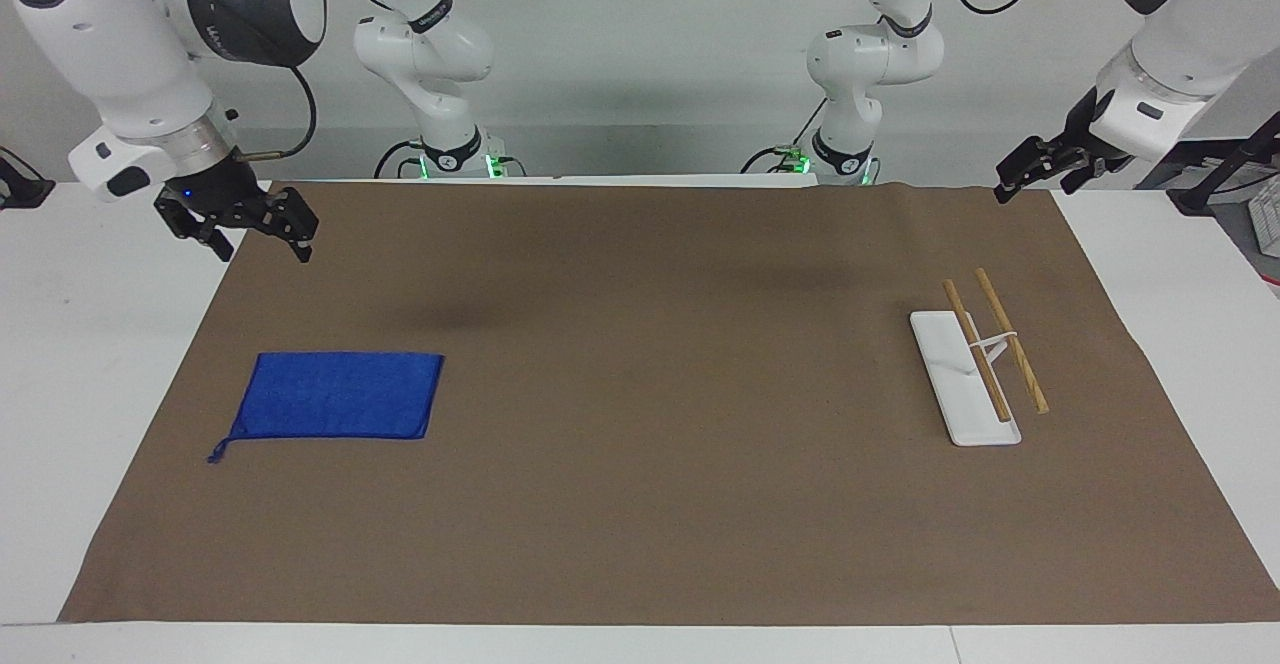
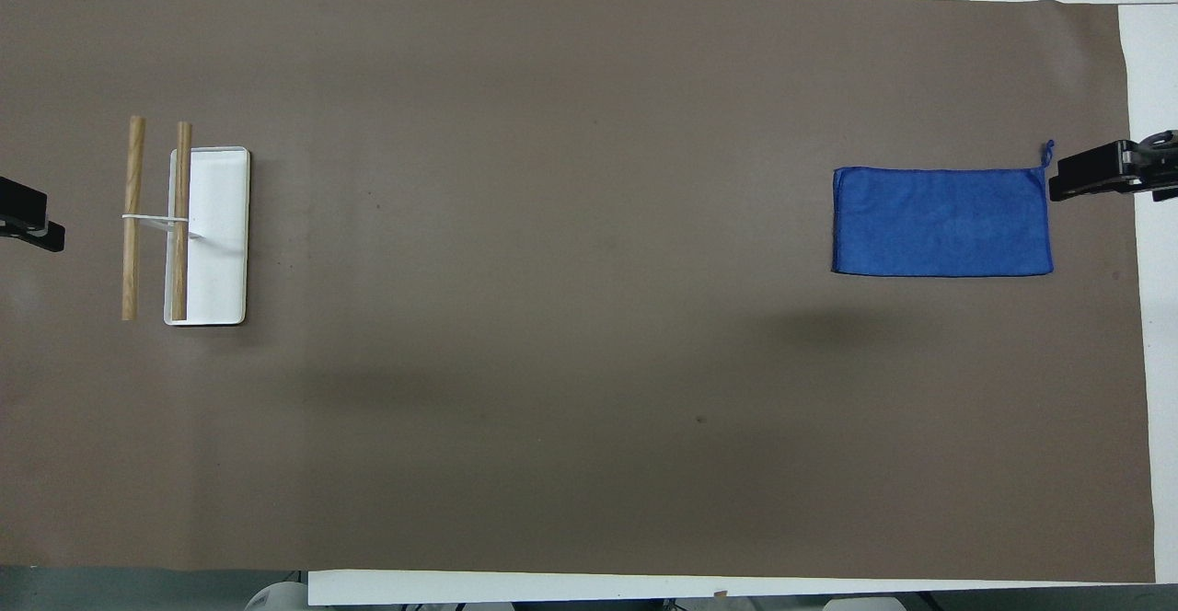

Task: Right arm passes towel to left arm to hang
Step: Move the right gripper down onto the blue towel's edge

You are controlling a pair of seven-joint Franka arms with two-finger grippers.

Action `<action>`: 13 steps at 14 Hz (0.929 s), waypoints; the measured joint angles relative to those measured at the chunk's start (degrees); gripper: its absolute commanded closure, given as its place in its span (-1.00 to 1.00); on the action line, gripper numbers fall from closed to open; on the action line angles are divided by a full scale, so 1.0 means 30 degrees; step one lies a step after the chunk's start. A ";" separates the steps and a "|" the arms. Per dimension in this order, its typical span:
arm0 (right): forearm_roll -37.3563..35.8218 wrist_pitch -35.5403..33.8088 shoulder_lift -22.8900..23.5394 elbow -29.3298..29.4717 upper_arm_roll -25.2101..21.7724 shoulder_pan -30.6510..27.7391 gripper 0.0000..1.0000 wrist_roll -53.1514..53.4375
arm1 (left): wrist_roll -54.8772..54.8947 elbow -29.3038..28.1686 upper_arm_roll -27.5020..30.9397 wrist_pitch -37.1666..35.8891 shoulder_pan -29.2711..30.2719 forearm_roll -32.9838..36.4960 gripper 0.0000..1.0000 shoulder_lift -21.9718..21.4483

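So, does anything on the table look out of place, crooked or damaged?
Nothing stands out. The towel lies flat and folded on the brown mat, the rack stands upright at the left arm's end, and neither the right pincer nor the left pincer holds anything.
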 measured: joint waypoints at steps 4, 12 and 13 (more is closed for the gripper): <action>0.0000 -0.0188 0.0000 0.0001 -0.0019 0.0000 -0.99 0.0000 | 0.0000 0.0000 0.0000 0.0000 0.0000 0.0000 -1.00 0.0000; 0.0000 0.1349 0.0107 -0.1129 0.0056 -0.0037 -0.99 -0.0176 | 0.0000 0.0000 0.0000 0.0000 0.0000 0.0000 -1.00 0.0000; 0.0000 0.3111 0.0226 -0.2298 0.0053 -0.0155 -0.99 -0.0665 | 0.0000 0.0000 0.0000 0.0000 0.0000 0.0000 -1.00 0.0000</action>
